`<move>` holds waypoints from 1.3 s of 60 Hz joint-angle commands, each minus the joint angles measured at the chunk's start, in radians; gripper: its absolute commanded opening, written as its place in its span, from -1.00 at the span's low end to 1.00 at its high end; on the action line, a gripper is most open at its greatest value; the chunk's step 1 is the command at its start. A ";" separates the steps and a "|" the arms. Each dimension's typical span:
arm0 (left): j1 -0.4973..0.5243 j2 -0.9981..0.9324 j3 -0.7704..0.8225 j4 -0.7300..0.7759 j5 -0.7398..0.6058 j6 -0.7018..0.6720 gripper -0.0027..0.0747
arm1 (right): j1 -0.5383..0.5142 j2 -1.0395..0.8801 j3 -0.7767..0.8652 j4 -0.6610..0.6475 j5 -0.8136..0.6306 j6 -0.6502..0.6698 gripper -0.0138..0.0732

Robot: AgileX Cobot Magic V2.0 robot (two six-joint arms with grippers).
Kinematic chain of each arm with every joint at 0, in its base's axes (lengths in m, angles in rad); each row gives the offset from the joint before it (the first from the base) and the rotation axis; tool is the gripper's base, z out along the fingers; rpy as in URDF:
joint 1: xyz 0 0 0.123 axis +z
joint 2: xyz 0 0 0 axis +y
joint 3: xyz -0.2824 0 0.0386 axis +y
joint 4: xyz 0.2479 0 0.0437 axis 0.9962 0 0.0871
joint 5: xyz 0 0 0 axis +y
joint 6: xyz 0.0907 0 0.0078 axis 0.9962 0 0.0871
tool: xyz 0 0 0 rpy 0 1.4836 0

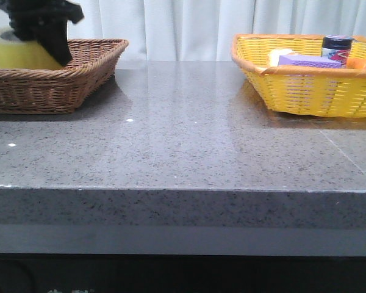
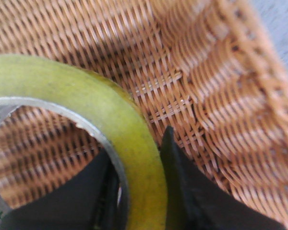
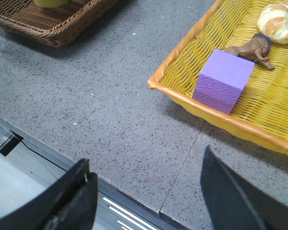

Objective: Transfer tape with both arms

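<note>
The left hand point(image 1: 52, 52) is reaching down into the brown wicker basket point(image 1: 79, 73) at the far left of the grey speckled surface point(image 1: 183, 140), and it is gripping the tape point(image 1: 21, 54), a roll of yellow-green translucent material. In the left wrist view the two dark fingers point(image 2: 182, 187) are pinching the wall of the roll point(image 2: 120, 120), one finger sitting inside the pale core and the other pressing on the outer face, with the woven floor of the basket point(image 2: 206, 86) showing behind and through the ring. From the front the roll is sitting inside the basket, its upper part rising above the rim; whether it is resting on the basket floor or lifted just clear cannot be told. The right hand point(image 3: 146, 191) is hanging over the near edge of the surface, well apart from the tape, with its fingers spread wide and nothing between them. Beyond it, the yellow basket point(image 3: 182, 96) is standing at the far right of the surface, holding a purple block point(image 3: 223, 79), a small brown animal figure point(image 3: 254, 49) and a bread roll point(image 3: 278, 17). In the front view a dark-lidded jar point(image 1: 337, 46) is also standing in that basket point(image 1: 305, 91).
</note>
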 commanded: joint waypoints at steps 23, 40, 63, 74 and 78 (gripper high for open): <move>0.000 -0.061 -0.040 -0.034 -0.034 -0.055 0.38 | -0.005 0.002 -0.026 0.001 -0.065 -0.001 0.44; -0.002 -0.196 -0.040 -0.043 0.017 -0.192 0.34 | -0.005 0.002 -0.026 0.001 -0.065 -0.001 0.44; -0.149 -0.631 0.369 -0.065 -0.195 -0.205 0.34 | -0.005 0.002 -0.026 0.001 -0.065 -0.001 0.44; -0.227 -0.865 0.645 -0.065 -0.337 -0.205 0.34 | -0.005 0.002 -0.026 0.001 -0.065 -0.001 0.44; -0.239 -0.953 0.741 -0.066 -0.368 -0.205 0.34 | -0.005 0.002 -0.026 0.001 -0.065 -0.001 0.44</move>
